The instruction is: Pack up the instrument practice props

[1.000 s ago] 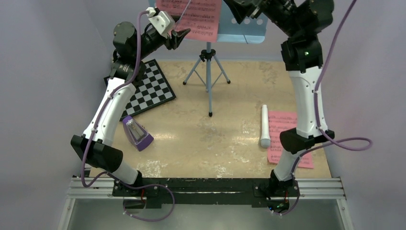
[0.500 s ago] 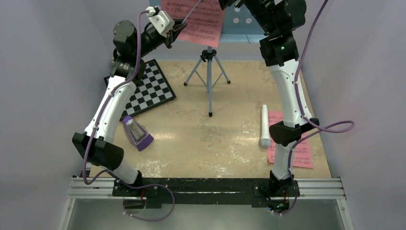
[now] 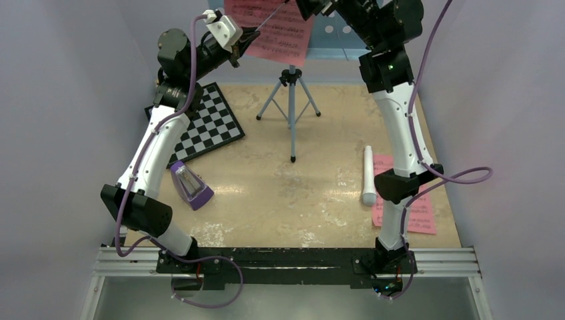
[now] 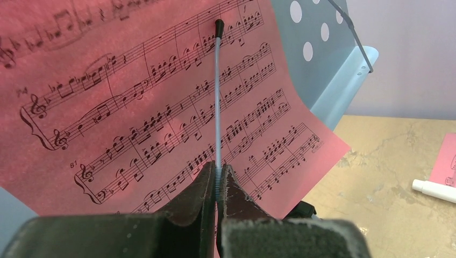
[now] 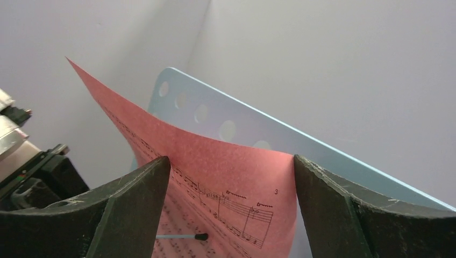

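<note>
The light-blue perforated music stand [image 3: 348, 35] rises on its thin tripod [image 3: 290, 100] at the back of the table. A pink sheet-music page [image 3: 280, 32] leans on it. My left gripper [image 4: 217, 174] is shut on the stand's thin wire page-holder arm [image 4: 217, 86], which lies across the page [image 4: 134, 107]. My right gripper [image 5: 231, 188] is open above the stand, with the page's top edge [image 5: 215, 166] between its fingers. A white recorder [image 3: 368, 175], a second pink page [image 3: 414, 201] and the purple metronome [image 3: 191, 186] lie on the table.
A black-and-white chessboard [image 3: 208, 125] lies at the back left, beside my left arm. Walls close in the table at the back and on both sides. The tripod's legs spread across the back middle of the table.
My left gripper has closed on the wire page-holder arm. My right arm has swung left, bringing its open gripper over the top of the pink page.
</note>
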Robot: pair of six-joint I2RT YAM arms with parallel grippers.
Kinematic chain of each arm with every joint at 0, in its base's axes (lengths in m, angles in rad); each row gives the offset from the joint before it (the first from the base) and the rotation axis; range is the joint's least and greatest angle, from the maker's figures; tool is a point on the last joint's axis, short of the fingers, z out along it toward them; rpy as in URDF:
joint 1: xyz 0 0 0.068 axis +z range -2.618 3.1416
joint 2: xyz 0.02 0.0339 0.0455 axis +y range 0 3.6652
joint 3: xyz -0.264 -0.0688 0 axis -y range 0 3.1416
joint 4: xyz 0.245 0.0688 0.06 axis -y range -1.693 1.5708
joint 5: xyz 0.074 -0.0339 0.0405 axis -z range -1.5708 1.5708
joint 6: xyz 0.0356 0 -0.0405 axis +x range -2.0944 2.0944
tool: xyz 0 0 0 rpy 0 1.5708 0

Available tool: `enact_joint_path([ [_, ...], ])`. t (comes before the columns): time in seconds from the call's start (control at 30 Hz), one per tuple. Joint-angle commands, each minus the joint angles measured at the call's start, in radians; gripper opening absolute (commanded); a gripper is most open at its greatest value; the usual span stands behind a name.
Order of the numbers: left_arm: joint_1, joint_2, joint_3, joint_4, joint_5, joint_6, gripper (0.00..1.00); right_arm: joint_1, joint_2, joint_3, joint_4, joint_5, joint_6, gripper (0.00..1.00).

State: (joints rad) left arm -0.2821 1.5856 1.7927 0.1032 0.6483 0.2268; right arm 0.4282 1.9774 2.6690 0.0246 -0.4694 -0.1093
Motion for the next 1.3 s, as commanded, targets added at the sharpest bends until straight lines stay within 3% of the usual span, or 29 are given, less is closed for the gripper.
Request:
enact_joint_path([
  [0.0,-0.006,-0.009,-0.009,0.002,0.036,-0.017,0.0,0.015,-0.048,-0.017,0.005,-0.088,0.064,0.87],
  [0.2,-0.006,-0.011,-0.008,0.006,0.016,-0.014,0.0,0.016,-0.108,-0.099,-0.015,-0.278,0.099,0.86],
  [0.37,-0.006,-0.013,-0.008,0.0,0.011,-0.008,0.0,0.016,-0.191,-0.214,-0.038,-0.354,0.023,0.86],
  [0.53,-0.006,-0.016,-0.008,-0.005,0.008,-0.007,0.0,0.032,-0.232,-0.287,-0.072,-0.244,-0.195,0.84],
  [0.7,-0.006,-0.018,-0.006,-0.005,0.002,-0.005,0.0,0.047,-0.222,-0.276,-0.123,-0.235,-0.416,0.62],
  [0.87,-0.006,-0.019,-0.001,-0.013,0.0,-0.002,0.0,0.075,-0.224,-0.285,-0.21,-0.2,-0.641,0.6],
  [1.03,-0.006,-0.019,0.0,-0.013,-0.001,-0.001,0.0,0.081,-0.225,-0.301,-0.213,-0.165,-0.72,0.54],
  [1.13,-0.006,-0.018,0.0,-0.012,0.002,-0.004,0.0,0.089,-0.226,-0.307,-0.225,-0.144,-0.799,0.43],
  [1.27,-0.006,-0.018,0.001,-0.011,-0.003,-0.006,0.0,0.097,-0.227,-0.333,-0.193,-0.112,-0.892,0.09],
])
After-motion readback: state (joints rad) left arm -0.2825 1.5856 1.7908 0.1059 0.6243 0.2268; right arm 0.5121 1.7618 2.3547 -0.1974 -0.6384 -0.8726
